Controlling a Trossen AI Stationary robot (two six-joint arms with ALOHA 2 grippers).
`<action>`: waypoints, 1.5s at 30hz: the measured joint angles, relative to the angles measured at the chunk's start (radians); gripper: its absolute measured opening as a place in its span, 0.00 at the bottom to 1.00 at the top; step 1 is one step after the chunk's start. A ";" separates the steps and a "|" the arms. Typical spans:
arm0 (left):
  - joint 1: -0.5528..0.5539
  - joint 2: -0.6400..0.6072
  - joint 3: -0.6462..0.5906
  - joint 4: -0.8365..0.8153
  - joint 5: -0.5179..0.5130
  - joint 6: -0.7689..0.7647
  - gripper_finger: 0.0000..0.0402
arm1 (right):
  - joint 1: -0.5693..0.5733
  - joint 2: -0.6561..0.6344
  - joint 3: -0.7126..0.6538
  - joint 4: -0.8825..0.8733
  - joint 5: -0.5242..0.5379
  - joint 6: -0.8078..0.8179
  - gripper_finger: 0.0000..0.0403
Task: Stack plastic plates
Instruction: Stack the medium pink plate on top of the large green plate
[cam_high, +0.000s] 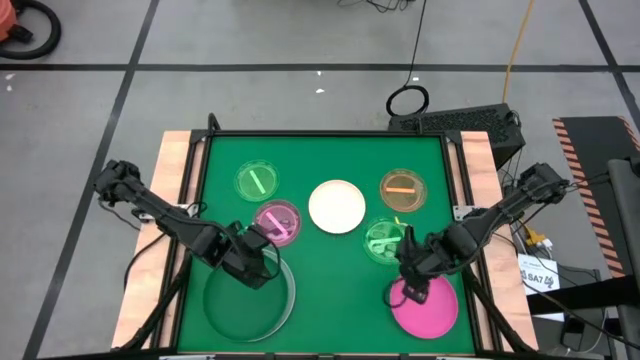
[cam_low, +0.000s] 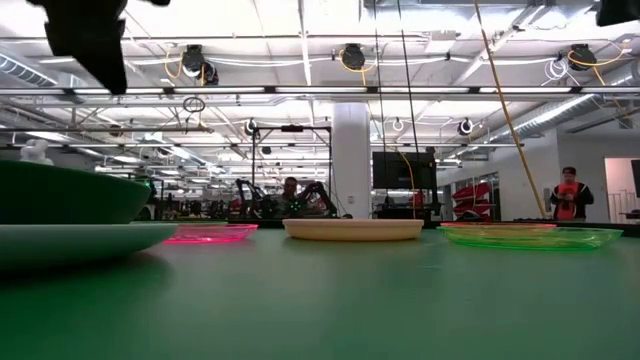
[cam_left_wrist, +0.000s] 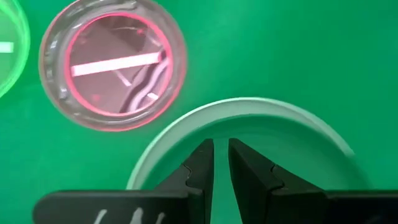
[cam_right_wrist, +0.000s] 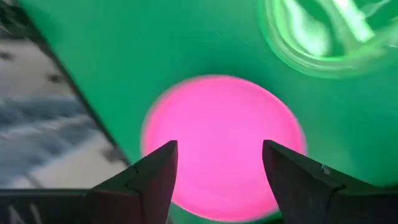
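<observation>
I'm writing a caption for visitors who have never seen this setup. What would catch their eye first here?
The hot pink plate at the near right corner of the green table stands out most, with the right claw open just above it. At the near left, the left claw hangs over the large pale mint plate, fingers nearly together. Small translucent plates ring the cream-white plate in the middle.

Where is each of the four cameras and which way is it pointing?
High view: overhead, straight down on the table; both arms show.
Low view: at tabletop height, looking across into the room; only a dark arm part at the top.
Left wrist view: past the left gripper, nearly shut, over the pale mint plate.
Right wrist view: past the open right gripper, over the hot pink plate.
Shared: high view also shows that pink plate.
</observation>
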 joint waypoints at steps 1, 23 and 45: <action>-0.005 0.000 0.010 0.005 -0.004 -0.013 0.14 | 0.011 0.001 0.000 -0.029 0.014 -0.022 0.56; -0.040 0.000 0.020 0.178 -0.008 -0.181 0.14 | 0.033 0.000 -0.413 0.212 -0.039 -0.278 0.56; -0.040 0.000 0.020 0.178 -0.013 -0.221 0.14 | 0.033 0.000 -0.556 0.394 -0.066 -0.328 0.05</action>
